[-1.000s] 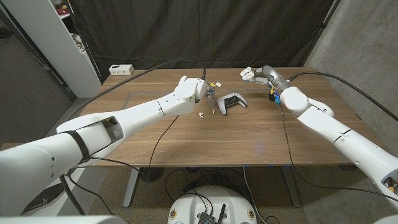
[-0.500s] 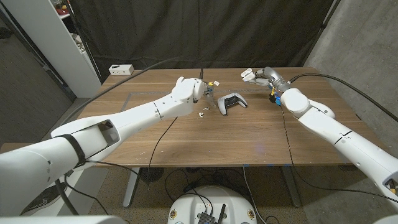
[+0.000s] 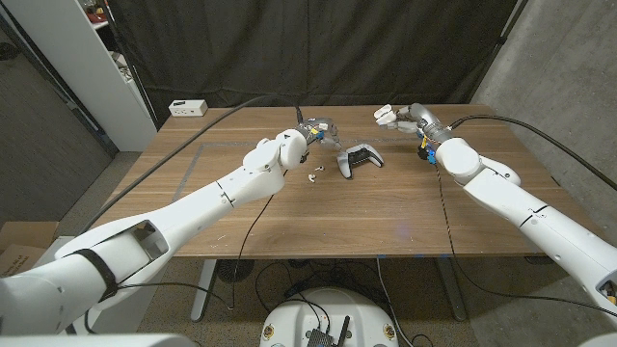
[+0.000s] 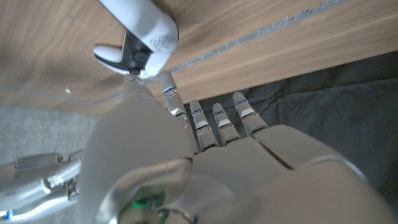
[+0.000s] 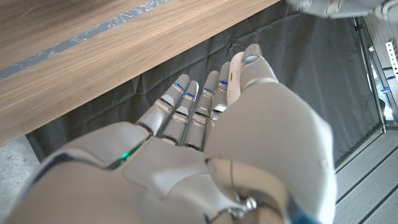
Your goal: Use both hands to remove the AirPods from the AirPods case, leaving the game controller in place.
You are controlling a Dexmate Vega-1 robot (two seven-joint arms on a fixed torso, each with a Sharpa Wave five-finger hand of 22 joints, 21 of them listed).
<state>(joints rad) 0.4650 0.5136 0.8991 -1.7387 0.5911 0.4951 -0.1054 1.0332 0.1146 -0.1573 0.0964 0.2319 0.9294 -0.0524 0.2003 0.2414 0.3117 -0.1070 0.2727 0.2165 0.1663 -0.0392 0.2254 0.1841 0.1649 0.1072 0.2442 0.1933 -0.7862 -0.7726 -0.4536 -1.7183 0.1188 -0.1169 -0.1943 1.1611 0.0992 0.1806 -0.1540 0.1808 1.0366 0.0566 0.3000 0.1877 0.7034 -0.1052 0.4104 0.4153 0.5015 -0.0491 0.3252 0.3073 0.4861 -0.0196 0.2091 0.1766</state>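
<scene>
Two hands hover: our left hand [image 3: 313, 133], fingers spread, beside the game controller [image 3: 359, 158]; our right hand [image 3: 397, 116] grip unclear. Center-frame white piece [image 3: 311, 177], likely AirPods—careless reaching could nudge the controller.

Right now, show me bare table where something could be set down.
Free: the wide near stretch of the table between both arms, and the left part near the tape line. Crowded: the far middle, around the game controller, the small white piece and the left hand.
</scene>
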